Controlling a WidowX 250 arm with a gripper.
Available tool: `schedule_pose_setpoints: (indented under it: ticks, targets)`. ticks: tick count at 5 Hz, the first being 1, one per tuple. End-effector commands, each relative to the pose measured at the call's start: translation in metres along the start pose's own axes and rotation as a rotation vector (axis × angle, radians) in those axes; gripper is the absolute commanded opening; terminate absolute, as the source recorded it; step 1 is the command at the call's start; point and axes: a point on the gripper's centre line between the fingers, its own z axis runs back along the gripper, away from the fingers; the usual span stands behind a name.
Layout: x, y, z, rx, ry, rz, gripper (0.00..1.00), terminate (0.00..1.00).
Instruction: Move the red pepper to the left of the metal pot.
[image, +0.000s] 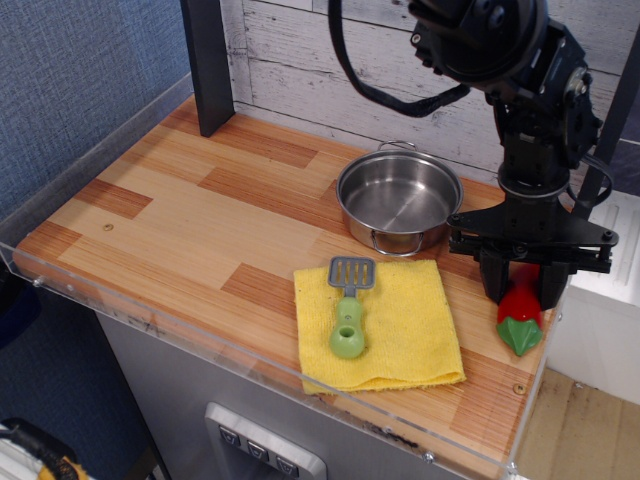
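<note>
The red pepper (522, 303) lies at the right edge of the wooden counter, its green stem cap pointing toward the front. My gripper (524, 290) stands over it with its two black fingers closed against the pepper's upper sides. The metal pot (398, 200) sits to the left of the gripper, toward the back, empty and upright. The upper part of the pepper is hidden behind the fingers.
A yellow cloth (378, 323) lies at the front with a green-handled toy spatula (349, 308) on it. A dark post (209, 62) stands at the back left. A clear acrylic rim (250, 352) edges the counter. A white cabinet (608, 300) stands to the right.
</note>
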Motion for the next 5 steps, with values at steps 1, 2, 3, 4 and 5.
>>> schedule_pose_setpoints:
  ticks: [1,2,3,4,5]
  targets:
    - [0.02,-0.011,0.082,-0.099,-0.143,0.041,0.0,0.0]
    - [0.019,-0.001,0.11,-0.116,-0.176,0.075,0.0,0.0]
    - [0.016,0.019,0.129,-0.131,-0.195,0.123,0.0,0.0]
    - [0.017,0.048,0.142,-0.123,-0.207,0.186,0.0,0.0]
    - [0.021,0.076,0.154,-0.116,-0.228,0.248,0.0,0.0]
